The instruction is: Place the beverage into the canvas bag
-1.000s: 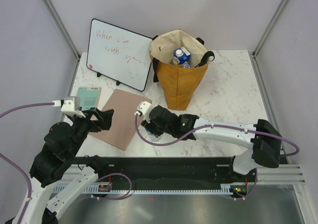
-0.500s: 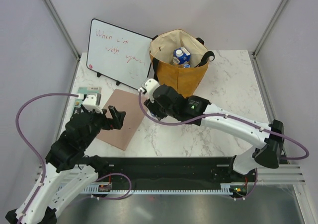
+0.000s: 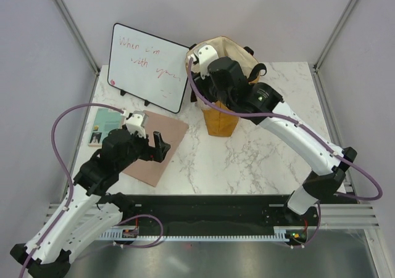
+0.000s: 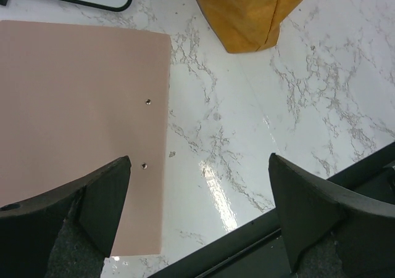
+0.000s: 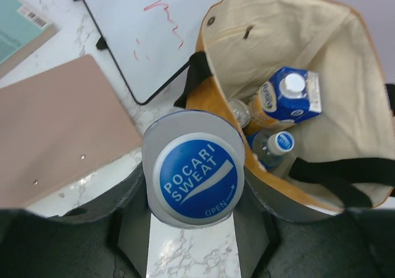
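Note:
My right gripper (image 5: 192, 195) is shut on a Pocari Sweat bottle (image 5: 196, 172), whose blue and white cap faces the camera, and holds it in the air just left of the canvas bag's (image 5: 321, 37) open mouth. In the top view the gripper (image 3: 217, 74) hangs over the bag (image 3: 223, 119) and hides the bottle. Inside the bag lie a blue carton (image 5: 289, 96) and a small clear bottle (image 5: 274, 145). My left gripper (image 4: 197, 210) is open and empty, well above the table over the pink board; it also shows in the top view (image 3: 151, 147).
A pink board (image 3: 154, 143) lies flat left of centre. A whiteboard (image 3: 148, 65) with red writing leans at the back left. A teal book (image 3: 105, 125) lies at the far left. The bag's black handles (image 5: 345, 170) hang across its opening.
My right arm has lifted the bottle from the table's front centre and swung it back and up to the bag's mouth. My left arm has moved right, over the pink board's edge.

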`<state>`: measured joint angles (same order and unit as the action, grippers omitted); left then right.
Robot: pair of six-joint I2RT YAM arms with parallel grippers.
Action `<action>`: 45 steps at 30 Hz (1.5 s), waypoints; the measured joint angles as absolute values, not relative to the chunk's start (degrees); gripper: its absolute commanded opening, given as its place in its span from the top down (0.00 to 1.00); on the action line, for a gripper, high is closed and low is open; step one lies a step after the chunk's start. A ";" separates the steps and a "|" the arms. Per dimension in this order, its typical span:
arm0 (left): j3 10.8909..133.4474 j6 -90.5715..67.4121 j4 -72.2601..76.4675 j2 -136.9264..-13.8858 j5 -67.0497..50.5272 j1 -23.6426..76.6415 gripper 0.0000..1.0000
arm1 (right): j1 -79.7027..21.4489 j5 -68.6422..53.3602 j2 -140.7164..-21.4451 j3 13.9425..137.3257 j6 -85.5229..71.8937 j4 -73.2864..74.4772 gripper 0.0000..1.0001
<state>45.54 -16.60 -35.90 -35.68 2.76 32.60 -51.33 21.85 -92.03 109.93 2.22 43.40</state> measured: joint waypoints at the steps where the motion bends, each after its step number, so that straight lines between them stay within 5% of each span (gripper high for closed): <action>1: 45.54 -16.58 -35.83 -35.92 2.35 32.60 0.00 | -50.78 22.24 -93.14 111.96 2.85 43.38 1.00; 12: 45.30 -16.14 -35.31 -36.23 -0.56 32.60 0.00 | -43.18 22.28 -101.78 127.37 5.85 43.33 1.00; 45: 44.91 -15.97 -34.94 -36.21 -0.60 32.60 0.00 | -32.45 23.64 -102.17 121.45 9.65 27.22 1.00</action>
<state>44.91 -15.97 -34.94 -36.21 -0.60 32.60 -32.45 23.64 -102.17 121.45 9.65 27.22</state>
